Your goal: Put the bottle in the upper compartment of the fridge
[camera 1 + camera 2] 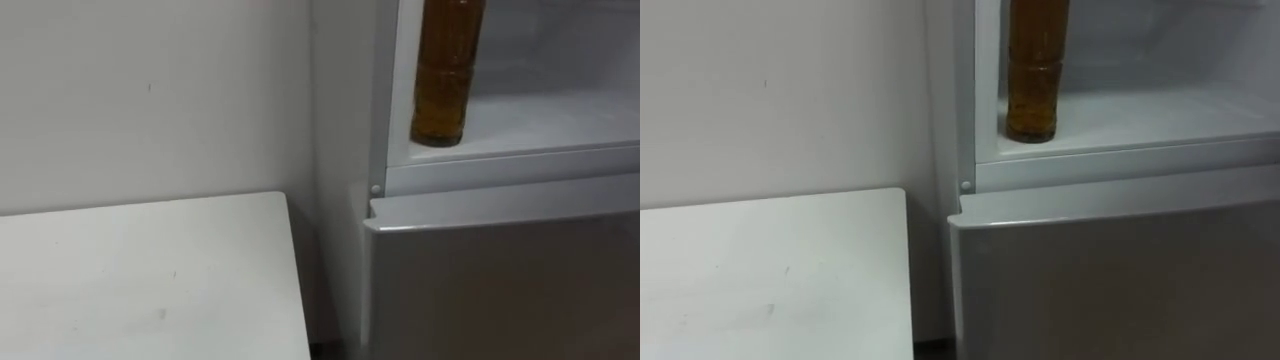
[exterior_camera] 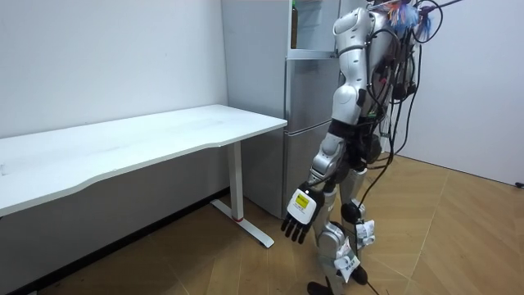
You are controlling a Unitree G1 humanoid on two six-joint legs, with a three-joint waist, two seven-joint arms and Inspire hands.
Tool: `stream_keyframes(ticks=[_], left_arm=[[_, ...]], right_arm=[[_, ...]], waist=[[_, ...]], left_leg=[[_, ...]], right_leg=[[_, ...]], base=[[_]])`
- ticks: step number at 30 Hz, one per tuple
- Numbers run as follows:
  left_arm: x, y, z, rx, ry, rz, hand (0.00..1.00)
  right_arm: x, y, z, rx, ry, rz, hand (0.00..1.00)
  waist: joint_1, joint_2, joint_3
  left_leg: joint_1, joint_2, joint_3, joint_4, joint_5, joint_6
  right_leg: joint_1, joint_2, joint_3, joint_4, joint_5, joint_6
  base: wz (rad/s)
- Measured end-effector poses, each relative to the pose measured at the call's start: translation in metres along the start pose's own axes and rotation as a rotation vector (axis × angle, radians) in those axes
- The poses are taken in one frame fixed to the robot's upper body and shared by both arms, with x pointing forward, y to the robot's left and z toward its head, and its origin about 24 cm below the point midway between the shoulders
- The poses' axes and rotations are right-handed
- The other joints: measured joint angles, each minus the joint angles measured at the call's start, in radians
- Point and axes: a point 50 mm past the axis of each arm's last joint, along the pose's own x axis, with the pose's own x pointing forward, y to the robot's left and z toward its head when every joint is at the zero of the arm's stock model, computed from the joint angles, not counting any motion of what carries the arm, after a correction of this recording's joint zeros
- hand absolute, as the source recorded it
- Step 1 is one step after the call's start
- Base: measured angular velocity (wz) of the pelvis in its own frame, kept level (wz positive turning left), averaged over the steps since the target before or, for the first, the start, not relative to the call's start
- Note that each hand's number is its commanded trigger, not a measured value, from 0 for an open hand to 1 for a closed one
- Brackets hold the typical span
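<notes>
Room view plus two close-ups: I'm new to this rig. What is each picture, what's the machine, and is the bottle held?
The room view is from a camera standing in the room: a two-legged humanoid robot stands at the fridge, beside a white table. The other two pictures are its head camera's eyes, looking at the same spot. The brown bottle is not held: it stands upright on the floor of the open upper fridge compartment. The left hand hangs at its side, fingers relaxed, empty.
</notes>
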Motion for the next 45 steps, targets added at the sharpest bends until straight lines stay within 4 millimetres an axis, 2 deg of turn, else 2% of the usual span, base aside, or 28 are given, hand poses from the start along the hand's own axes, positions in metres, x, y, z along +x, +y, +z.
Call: stream_keyframes(ticks=[13,19,25,27,33,45], left_arm=[[0.000,-0.003,0.000,-0.003,0.000,-0.023,0.00],[0.000,-0.005,-0.001,-0.003,0.004,-0.050,0.00],[-0.001,-0.006,-0.003,-0.003,0.016,-0.065,0.00],[-0.001,-0.005,-0.002,-0.001,0.018,-0.068,0.00],[0.000,-0.001,0.006,0.037,-0.013,-0.080,0.00],[0.000,0.003,0.008,0.057,-0.015,-0.099,0.00]], right_arm=[[-0.006,0.010,-0.002,-0.030,-0.009,0.132,0.00],[-0.007,0.014,-0.003,-0.131,-0.052,0.196,0.00],[-0.008,0.018,-0.006,-0.170,-0.033,0.272,0.00],[-0.011,0.022,-0.007,-0.237,-0.080,0.329,0.00],[-0.019,0.038,-0.005,-0.346,-0.178,0.491,0.00],[-0.028,0.060,-0.001,-0.377,-0.255,0.671,0.00]], waist=[[0.001,0.005,-0.0012],[0.002,-0.006,0.0001],[0.003,-0.033,-0.0013],[0.007,-0.040,0.0001],[0.028,-0.043,-0.0014],[0.048,-0.052,0.0004]], left_leg=[[0.000,0.000,-0.004,-0.001,0.000,0.000],[-0.001,0.000,-0.008,-0.001,0.000,0.000],[-0.002,0.001,-0.009,-0.001,0.000,0.000],[-0.009,0.002,-0.012,0.005,0.000,0.000],[-0.017,0.007,-0.009,0.007,0.000,0.000],[-0.004,0.009,-0.012,0.008,0.000,0.000]], right_leg=[[0.000,-0.001,-0.008,-0.002,0.001,-0.001],[0.000,0.000,-0.008,-0.001,0.001,-0.001],[0.001,0.000,-0.008,-0.004,0.001,-0.002],[0.001,0.000,-0.009,-0.009,0.002,-0.003],[-0.002,0.004,-0.014,-0.017,0.004,-0.007],[0.016,0.004,-0.017,-0.024,0.006,-0.010]], base=[[0.00],[0.00],[0.00],[0.00],[0.01],[0.00]])
